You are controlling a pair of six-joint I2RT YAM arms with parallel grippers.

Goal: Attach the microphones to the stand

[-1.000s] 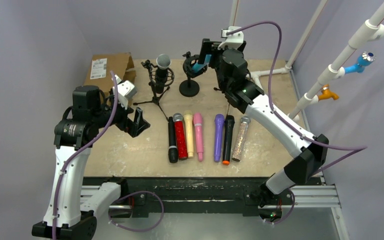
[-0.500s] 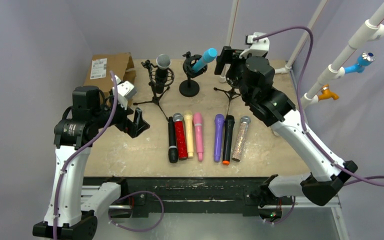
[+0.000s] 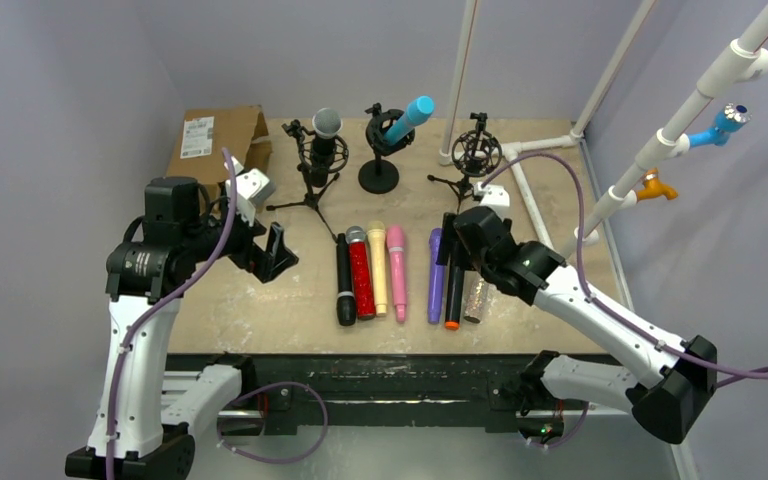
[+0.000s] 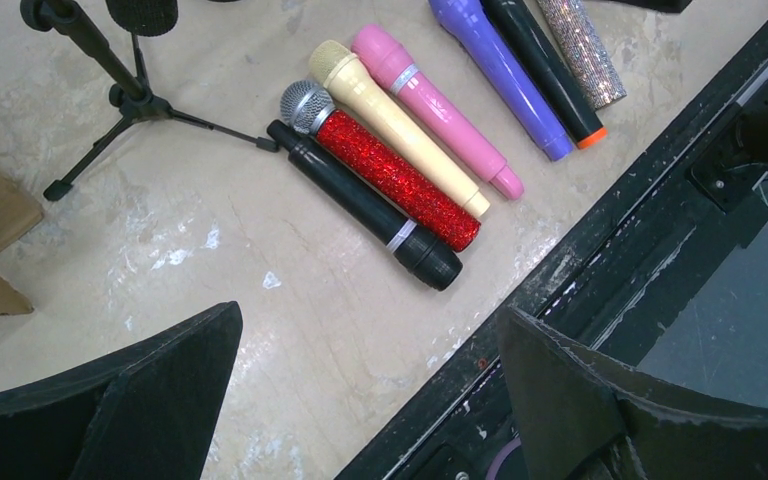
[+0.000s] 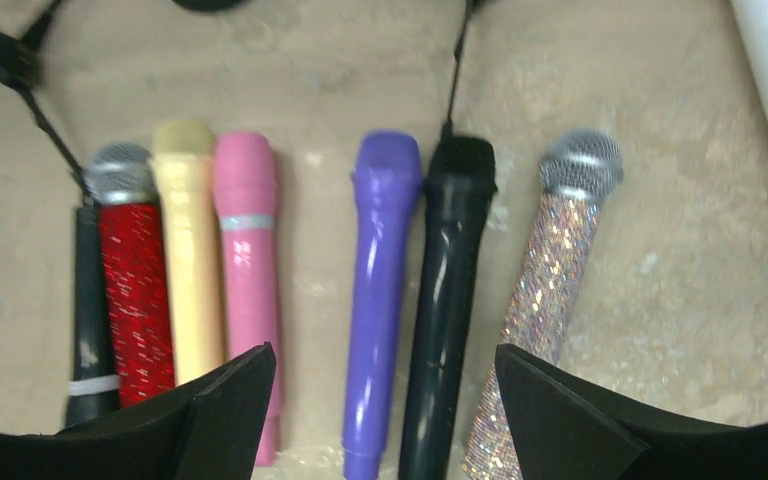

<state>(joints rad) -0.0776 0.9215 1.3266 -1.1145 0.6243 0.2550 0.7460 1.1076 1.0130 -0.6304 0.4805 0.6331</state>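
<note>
Several microphones lie in a row on the table: black point(image 3: 345, 282), glittery red point(image 3: 360, 272), cream point(image 3: 378, 267), pink point(image 3: 397, 270), purple point(image 3: 436, 275), black with an orange end point(image 3: 455, 292) and glittery silver point(image 3: 477, 298). A black microphone point(image 3: 326, 128) sits in the left tripod stand. A blue one point(image 3: 409, 117) sits in the middle round-base stand point(image 3: 378, 177). The right tripod stand point(image 3: 478, 155) is empty. My right gripper point(image 5: 385, 400) is open, hovering over the purple point(image 5: 380, 290) and black point(image 5: 447, 300) microphones. My left gripper point(image 4: 370, 380) is open and empty, left of the row.
A brown cardboard box point(image 3: 215, 140) stands at the back left. White pipes point(image 3: 525, 185) run along the table's right side and up the back. The bare table top lies under my left gripper.
My right arm left the blue microphone in the middle stand, pulled away from the back and swung down over the row of microphones. The left arm has not moved.
</note>
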